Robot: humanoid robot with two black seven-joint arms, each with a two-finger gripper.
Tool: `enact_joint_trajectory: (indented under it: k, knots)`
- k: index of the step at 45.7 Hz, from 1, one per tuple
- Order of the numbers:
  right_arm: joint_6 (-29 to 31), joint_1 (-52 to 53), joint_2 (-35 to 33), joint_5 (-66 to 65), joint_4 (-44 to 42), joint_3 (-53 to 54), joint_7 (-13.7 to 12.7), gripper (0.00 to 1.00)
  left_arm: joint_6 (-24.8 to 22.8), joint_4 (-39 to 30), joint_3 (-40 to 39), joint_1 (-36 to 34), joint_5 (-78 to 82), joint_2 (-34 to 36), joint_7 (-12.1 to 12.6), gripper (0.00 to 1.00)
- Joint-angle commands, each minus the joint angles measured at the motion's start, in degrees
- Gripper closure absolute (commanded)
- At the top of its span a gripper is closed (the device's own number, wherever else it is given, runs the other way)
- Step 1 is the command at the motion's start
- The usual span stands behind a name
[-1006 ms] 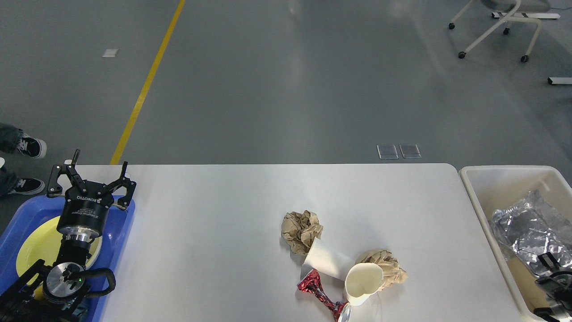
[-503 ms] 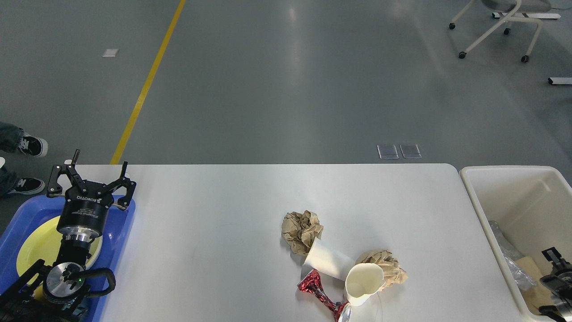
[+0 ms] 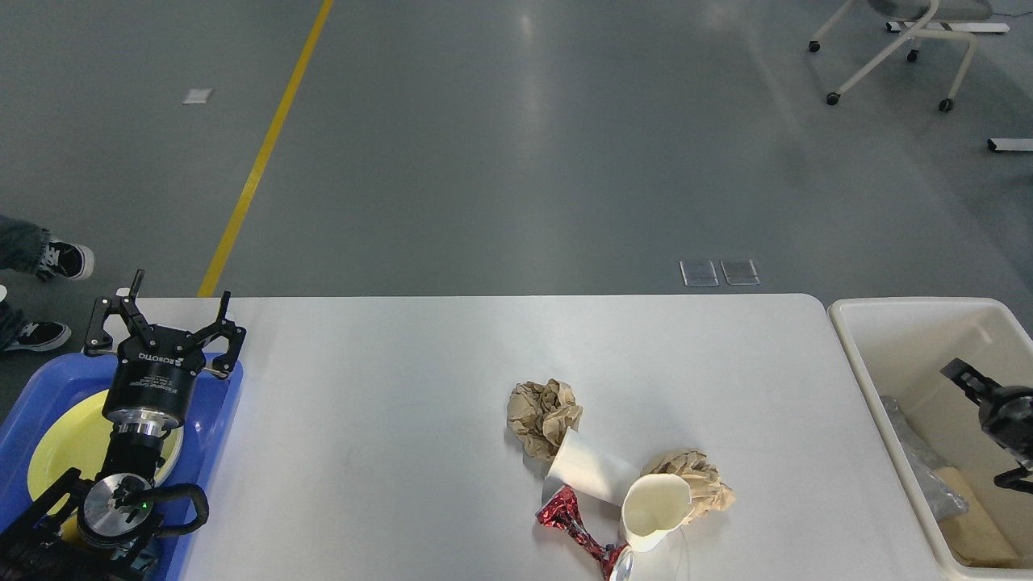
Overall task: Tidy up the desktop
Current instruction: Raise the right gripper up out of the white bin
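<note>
The white-grey desktop carries a heap of litter right of centre: two crumpled brown paper balls, two tipped white paper cups and a red foil wrapper. My left gripper is open and empty, held above the blue tray at the desk's left end. My right gripper is open and empty over the cream bin at the right, partly cut off by the view's edge.
A yellow plate lies in the blue tray under my left arm. The bin holds a silvery bag and a tan piece. A person's shoes are on the floor at the left. A wheeled chair stands far back right.
My right gripper let go of the silvery bag, which dropped lower into the bin, and the gripper has risen inside the bin. My left arm has not moved.
</note>
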Motion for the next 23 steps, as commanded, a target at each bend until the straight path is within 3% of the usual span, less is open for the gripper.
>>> enact_joint_trajectory:
  k: [1, 9, 23]
  knots:
    - [6.69, 12.87, -4.04, -9.48, 10.58, -4.6, -0.42, 0.0, 0.0, 0.01, 0.0, 0.0, 0.0, -0.01, 0.0, 0.04]
    - [23.91, 31.5, -3.52, -15.47, 22.01, -13.74, -0.5, 0.0, 0.0, 0.01, 0.0, 0.0, 0.0, -0.01, 0.0, 0.04]
    - [47.47, 61.56, 6.77, -14.42, 40.02, -24.38, -0.5, 0.0, 0.0, 0.01, 0.0, 0.0, 0.0, -0.01, 0.0, 0.04]
